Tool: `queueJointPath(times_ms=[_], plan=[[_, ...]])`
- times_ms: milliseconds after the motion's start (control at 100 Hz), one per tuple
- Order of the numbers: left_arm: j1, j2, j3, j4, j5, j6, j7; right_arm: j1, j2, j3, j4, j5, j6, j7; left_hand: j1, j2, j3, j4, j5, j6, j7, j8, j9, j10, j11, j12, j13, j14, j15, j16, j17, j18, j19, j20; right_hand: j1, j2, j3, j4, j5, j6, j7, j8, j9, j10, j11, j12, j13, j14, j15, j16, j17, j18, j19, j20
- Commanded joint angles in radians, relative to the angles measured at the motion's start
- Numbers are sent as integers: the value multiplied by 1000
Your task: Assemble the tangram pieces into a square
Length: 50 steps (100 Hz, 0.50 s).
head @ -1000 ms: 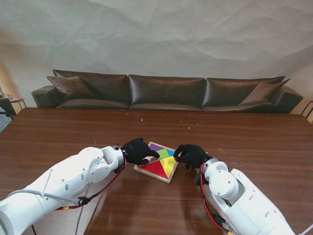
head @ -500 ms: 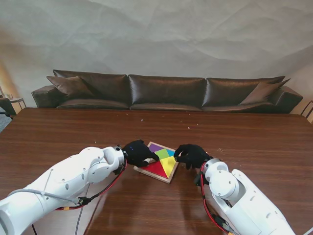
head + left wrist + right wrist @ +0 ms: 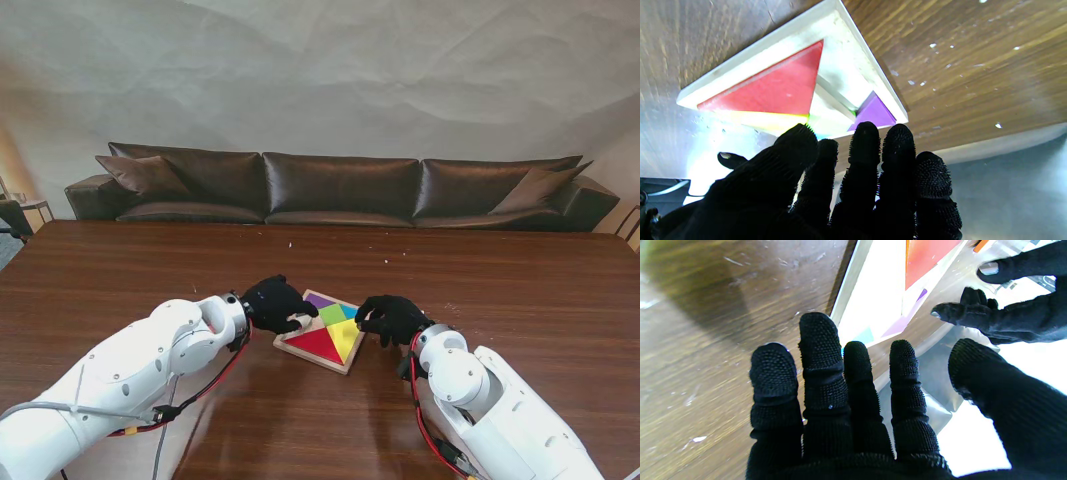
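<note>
Tangram pieces point(image 3: 330, 334) lie in the tray point(image 3: 345, 366) between our hands, and we risk knocking them out if our left hand point(image 3: 274, 303), fingers apart and empty, which hovers at the edge of the tray, brushes it, while our right hand point(image 3: 390, 317) rests open beside it.

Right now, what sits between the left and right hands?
In the stand view, the wooden tangram tray lies between the left hand and right hand, holding red, yellow, green and purple pieces.
</note>
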<state>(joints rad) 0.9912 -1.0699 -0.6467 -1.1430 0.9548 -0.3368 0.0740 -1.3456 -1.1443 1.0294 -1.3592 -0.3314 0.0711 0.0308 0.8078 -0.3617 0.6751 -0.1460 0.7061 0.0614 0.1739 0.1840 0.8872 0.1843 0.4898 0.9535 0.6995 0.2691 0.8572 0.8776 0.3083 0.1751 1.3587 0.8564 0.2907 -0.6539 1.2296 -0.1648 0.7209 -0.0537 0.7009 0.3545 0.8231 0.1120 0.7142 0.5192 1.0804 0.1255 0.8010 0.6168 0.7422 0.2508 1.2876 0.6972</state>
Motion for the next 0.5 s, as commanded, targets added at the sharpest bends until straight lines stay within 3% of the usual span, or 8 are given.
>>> queueJointPath(times_ms=[0,230,490], plan=[[20,14,-23,-19,7,10,-23,-8,0,-1,-7,-4,-1,17,-45,36,50,47,23,18,9,18,-29,41,-56,-171,-22,28,-68,-48,-23,17,5,-15,7,14,-17,12,5,-2,4,-15,-24,18,-5,-15,-18,7,17,2,-195,-19,48,20],[128,38,-181,-97,78,37,-61,-19,-3,5,-22,-16,-17,-6,-106,-21,47,41,56,30,20,52,-47,47,-201,-343,-49,34,-230,-142,-56,51,-95,-64,8,-5,-12,9,-2,-13,1,-16,-26,17,-5,-15,-21,7,15,2,-200,-16,45,20],[255,57,-358,-187,164,98,-129,-32,-6,12,-38,-27,-36,-32,-182,-107,58,29,11,52,-9,60,-99,42,-282,-441,-87,39,-344,-205,-96,74,-200,-98,5,-18,-6,6,1,-12,5,-15,-25,15,-5,-15,-23,2,13,1,-200,-16,44,20]])
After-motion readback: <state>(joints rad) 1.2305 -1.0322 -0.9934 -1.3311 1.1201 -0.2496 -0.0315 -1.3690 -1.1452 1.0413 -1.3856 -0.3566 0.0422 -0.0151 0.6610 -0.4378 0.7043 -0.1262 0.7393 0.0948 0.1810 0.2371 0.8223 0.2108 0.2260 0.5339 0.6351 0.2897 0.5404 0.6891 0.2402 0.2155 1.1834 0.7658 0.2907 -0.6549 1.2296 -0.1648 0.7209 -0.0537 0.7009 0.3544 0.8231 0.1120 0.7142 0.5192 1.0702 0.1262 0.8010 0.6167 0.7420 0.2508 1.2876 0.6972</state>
